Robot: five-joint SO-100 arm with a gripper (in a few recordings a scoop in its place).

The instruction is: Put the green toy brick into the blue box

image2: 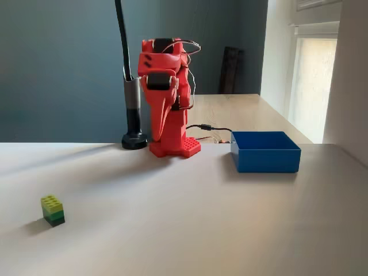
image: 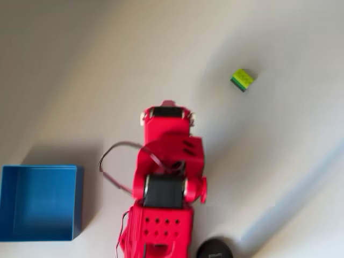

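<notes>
Green toy brick (image2: pixel 52 210) sits closest to fixed cam, front left on pale table (image2: pixel 190 230), studs up, well apart from everything. Blue box (image2: pixel 265 151) over on right, open top, just beside my red base (image2: pixel 175 146). Me folded up tall over base, claw (image2: pixel 164 95) tucked in, fingers closed. Overhead view: brick (image: pixel 242 79) upper right, box (image: pixel 38 202) lower left, me between. Black lamp stand (image2: pixel 134 140) next to base.

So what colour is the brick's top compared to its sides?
The brick has a lime-yellow studded top over darker green sides, clearest in the fixed view.
</notes>
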